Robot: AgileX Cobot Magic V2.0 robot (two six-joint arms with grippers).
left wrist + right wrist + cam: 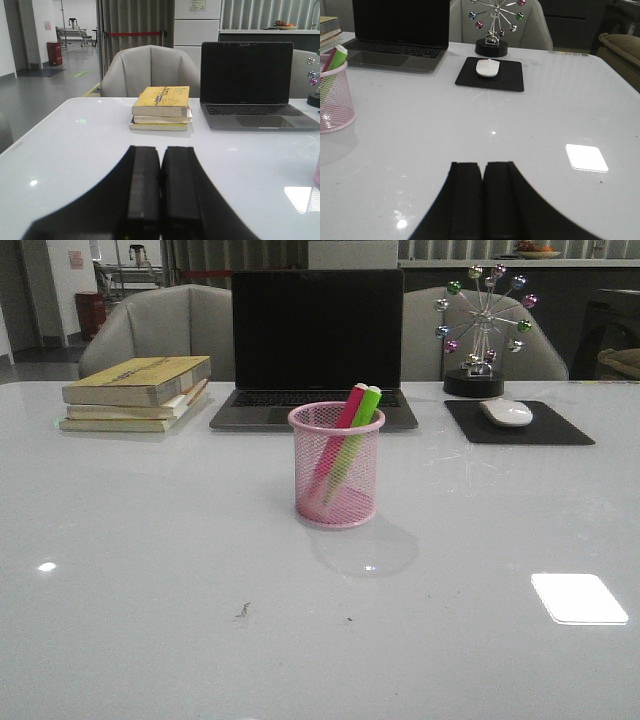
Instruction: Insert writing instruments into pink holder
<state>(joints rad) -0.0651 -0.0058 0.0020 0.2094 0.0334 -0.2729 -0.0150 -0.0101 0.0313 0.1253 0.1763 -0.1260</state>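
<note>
The pink holder (335, 466) stands mid-table in the front view, in front of the laptop. A magenta-pink marker (340, 430) and a lime green marker (357, 432) lean inside it, tops above the rim. In the right wrist view the holder (335, 97) sits at the frame's edge with the green marker (335, 58) poking out. My left gripper (160, 150) is shut and holds nothing, far from the holder. My right gripper (483, 165) is shut and empty too, over bare table. Neither gripper appears in the front view.
A stack of books (138, 392) lies at the back left. An open laptop (316, 350) stands behind the holder. A mouse (506, 412) rests on a black pad (520, 424) at the back right, with a ferris-wheel ornament (482, 332) behind it. Chairs stand behind the table.
</note>
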